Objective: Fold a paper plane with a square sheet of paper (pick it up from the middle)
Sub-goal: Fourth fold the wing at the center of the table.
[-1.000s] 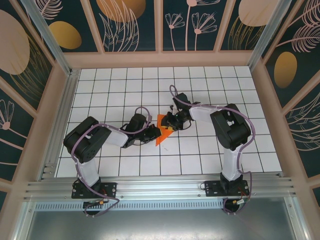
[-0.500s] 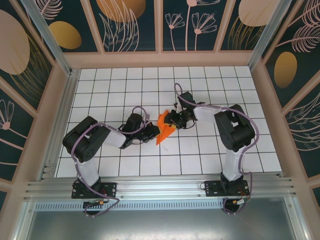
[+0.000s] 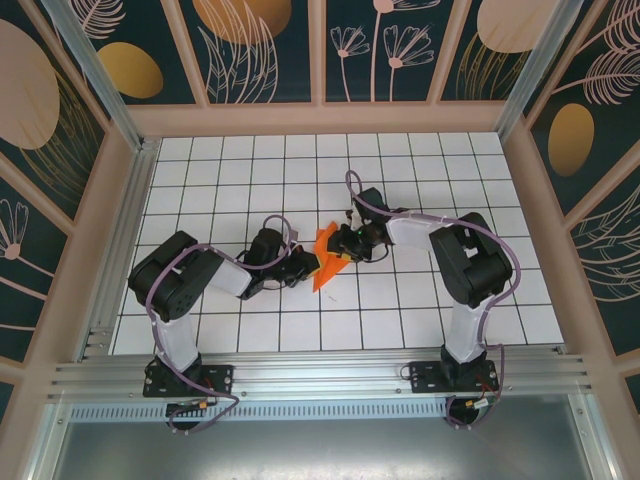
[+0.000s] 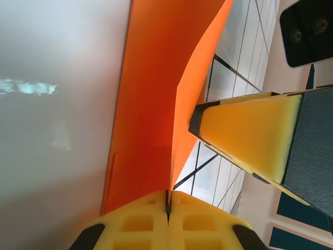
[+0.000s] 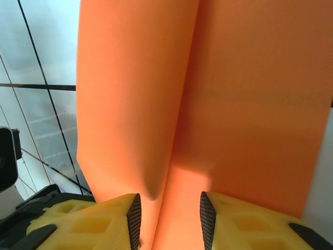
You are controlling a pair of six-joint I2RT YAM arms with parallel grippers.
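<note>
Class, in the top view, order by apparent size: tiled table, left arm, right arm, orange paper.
1. tiled table
2. left arm and right arm, too alike to rank
3. orange paper, smallest

Quick count, live: 1 sheet of paper (image 3: 324,264), orange, single pc. My arms: 2, left arm (image 3: 185,278) and right arm (image 3: 462,258). Grippers: 2 as well, left gripper (image 3: 310,262) plus right gripper (image 3: 341,246). Yellow pads (image 5: 78,225): 4 total (2 per gripper). Tiled table (image 3: 420,310): 1.
</note>
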